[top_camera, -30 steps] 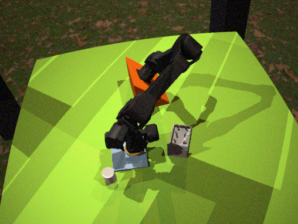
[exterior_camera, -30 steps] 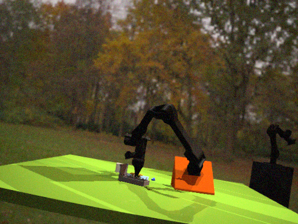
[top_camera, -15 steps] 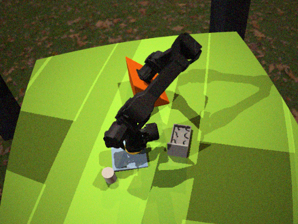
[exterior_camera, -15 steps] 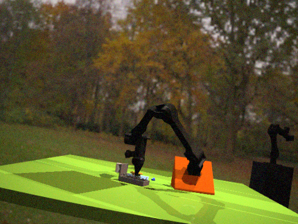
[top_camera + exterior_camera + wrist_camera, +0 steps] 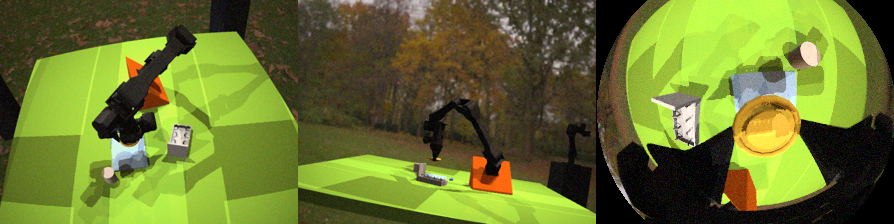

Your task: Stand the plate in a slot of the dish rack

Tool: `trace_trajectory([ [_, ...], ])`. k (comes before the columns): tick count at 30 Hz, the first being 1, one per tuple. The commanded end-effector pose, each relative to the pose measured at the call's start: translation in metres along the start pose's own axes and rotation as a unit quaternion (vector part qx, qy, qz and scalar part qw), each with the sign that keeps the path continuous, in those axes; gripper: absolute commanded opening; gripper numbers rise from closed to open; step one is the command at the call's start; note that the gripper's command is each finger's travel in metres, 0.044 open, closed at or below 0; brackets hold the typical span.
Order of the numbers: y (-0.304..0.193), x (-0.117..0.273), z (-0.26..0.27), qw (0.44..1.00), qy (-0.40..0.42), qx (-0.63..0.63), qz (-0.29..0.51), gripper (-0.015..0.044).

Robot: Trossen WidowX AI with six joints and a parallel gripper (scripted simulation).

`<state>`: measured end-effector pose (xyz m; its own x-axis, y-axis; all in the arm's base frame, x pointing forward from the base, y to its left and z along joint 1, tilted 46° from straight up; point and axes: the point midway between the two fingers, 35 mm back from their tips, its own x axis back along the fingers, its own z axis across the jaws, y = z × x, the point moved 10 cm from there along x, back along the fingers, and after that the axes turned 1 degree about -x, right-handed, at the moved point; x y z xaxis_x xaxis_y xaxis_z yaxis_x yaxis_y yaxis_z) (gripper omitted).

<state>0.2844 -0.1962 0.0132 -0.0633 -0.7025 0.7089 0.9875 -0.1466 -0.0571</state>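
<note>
Wrist view shows the gripper (image 5: 765,137) clamped on the plate (image 5: 766,123), a yellow-gold disc that sits right at the fingertips and fills the middle of the picture, its face turned toward the lens. From the exterior view the plate (image 5: 434,159) hangs flat under the gripper (image 5: 435,156), clear above the table (image 5: 371,187), with the fingers apparently pinching opposite sides of its rim. Below and beyond the held plate lies a pale blue mat (image 5: 762,86), and past that a small pinkish cylinder (image 5: 806,54). The dish rack (image 5: 681,117), a grey box with rails inside, stands off to one side of the hand, well apart from the plate; in the top view the dish rack (image 5: 179,140) sits beside the mat (image 5: 129,155). The orange base block (image 5: 741,189) is behind the hand. The plate looks rigid, thin and probably light, but smooth, so an edge grip could let it swing or slip as the wrist turns. Holding deep on the rim, with the pads flat against opposite sides, seems the safest purchase before tipping it upright between the rails.
</note>
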Motion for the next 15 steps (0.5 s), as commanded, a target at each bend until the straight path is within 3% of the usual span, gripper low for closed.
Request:
trace_trajectory([
  [1,0.001,0.021,0.0,1.0,-0.005,0.003,-0.003,0.0],
  [15,0.003,0.077,-0.001,1.0,-0.003,0.004,-0.002,0.0],
])
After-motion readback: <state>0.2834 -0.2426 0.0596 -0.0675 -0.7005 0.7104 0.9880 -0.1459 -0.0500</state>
